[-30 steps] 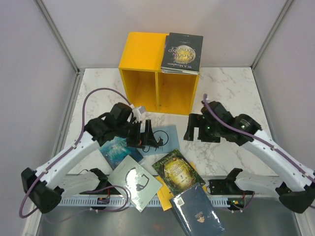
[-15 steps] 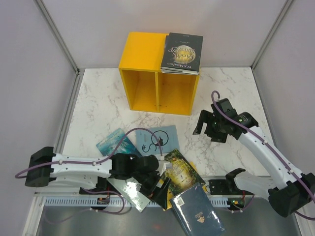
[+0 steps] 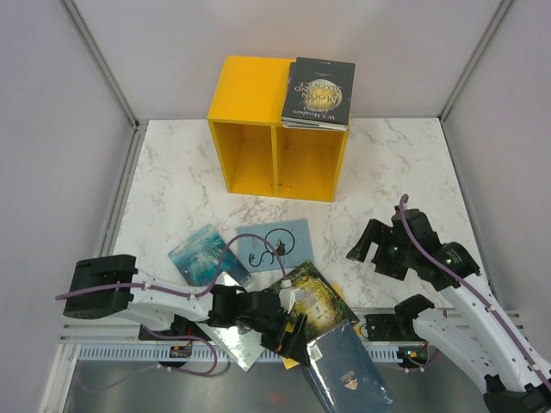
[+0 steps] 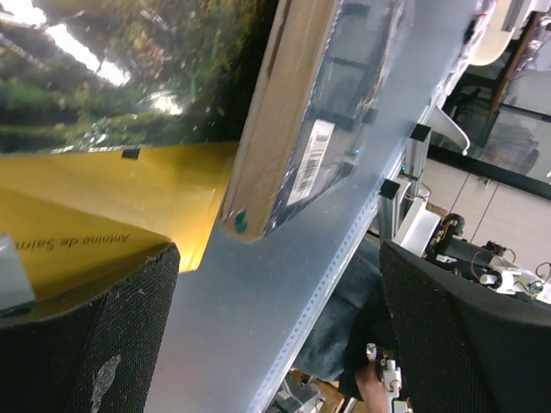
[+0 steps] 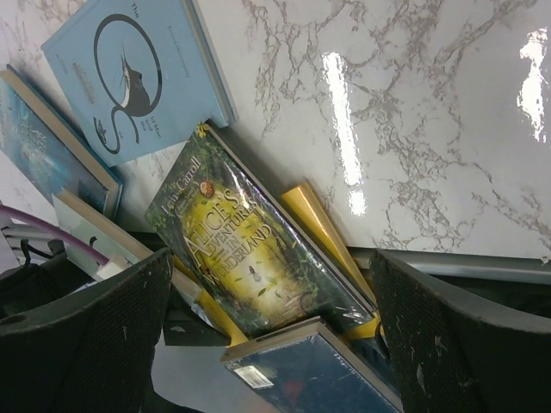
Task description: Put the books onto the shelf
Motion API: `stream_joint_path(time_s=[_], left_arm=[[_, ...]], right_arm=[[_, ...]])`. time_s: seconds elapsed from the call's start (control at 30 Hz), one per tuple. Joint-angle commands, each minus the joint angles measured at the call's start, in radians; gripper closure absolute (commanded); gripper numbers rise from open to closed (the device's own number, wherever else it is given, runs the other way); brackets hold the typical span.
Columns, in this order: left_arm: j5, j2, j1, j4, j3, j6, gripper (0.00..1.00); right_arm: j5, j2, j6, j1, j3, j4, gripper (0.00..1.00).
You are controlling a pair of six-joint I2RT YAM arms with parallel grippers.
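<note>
The yellow shelf (image 3: 275, 129) stands at the back, and a black book with gold lettering (image 3: 318, 92) lies on its roof. Loose books lie near the front: teal (image 3: 200, 252), light blue (image 3: 277, 245), green-gold (image 3: 312, 295), navy (image 3: 349, 370), pale grey (image 3: 234, 337) and a yellow one (image 4: 103, 215) underneath. My left gripper (image 3: 291, 334) is low at the pile's near edge, open and empty, facing the navy book's corner (image 4: 288, 129). My right gripper (image 3: 372, 252) hovers open to the right of the pile and looks down on the green-gold book (image 5: 250, 249).
The marble table (image 3: 172, 189) ends at a metal rail (image 3: 129, 353) by the arm bases. Grey walls with metal posts close in the left, right and back. Purple cables loop over both arms. The navy book overhangs the front rail.
My left arm has swung from the light blue book down to the pile's near edge. My right arm has pulled back from beside the shelf toward the near right.
</note>
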State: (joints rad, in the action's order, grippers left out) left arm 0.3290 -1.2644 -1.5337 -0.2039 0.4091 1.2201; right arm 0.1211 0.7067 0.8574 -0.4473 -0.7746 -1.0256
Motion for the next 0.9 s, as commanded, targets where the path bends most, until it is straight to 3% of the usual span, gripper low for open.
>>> stream_joint_path(time_s=[0.0,0.37,0.47,0.57,0.67,0.7,0.77,0.8,0.87], left_arm=[[-0.054,-0.042,-0.005,-0.164,-0.023,0.035,0.01],[0.017,-0.246,0.007,-0.408,-0.044,0.05,0.02],[0.066,-0.332,0.007,-0.491,-0.027,0.059,0.05],[0.106,-0.377,0.01,-0.537,-0.004,0.058,0.15],[0.131,-0.412,0.009,-0.566,0.01,0.058,0.44],[0.136,-0.43,0.01,-0.569,0.013,0.058,0.59],[0.154,-0.444,0.012,-0.58,0.025,0.058,0.81],[0.156,-0.454,0.014,-0.581,0.028,0.059,0.97],[0.151,-0.448,0.015,-0.583,0.03,0.058,0.98]], right_arm=[[-0.005,-0.024,0.038,0.002,-0.025,-0.037,0.02],[-0.021,-0.033,0.035,0.001,-0.046,-0.057,0.02],[-0.029,-0.049,0.037,0.002,-0.051,-0.074,0.02],[-0.04,-0.07,0.04,0.002,-0.051,-0.099,0.02],[-0.049,-0.092,0.042,0.004,-0.045,-0.117,0.02],[-0.049,-0.101,0.043,0.002,-0.042,-0.119,0.02],[-0.051,-0.107,0.046,0.002,-0.034,-0.123,0.02],[-0.049,-0.11,0.045,0.002,-0.031,-0.123,0.02],[-0.052,-0.108,0.043,0.002,-0.029,-0.122,0.02]])
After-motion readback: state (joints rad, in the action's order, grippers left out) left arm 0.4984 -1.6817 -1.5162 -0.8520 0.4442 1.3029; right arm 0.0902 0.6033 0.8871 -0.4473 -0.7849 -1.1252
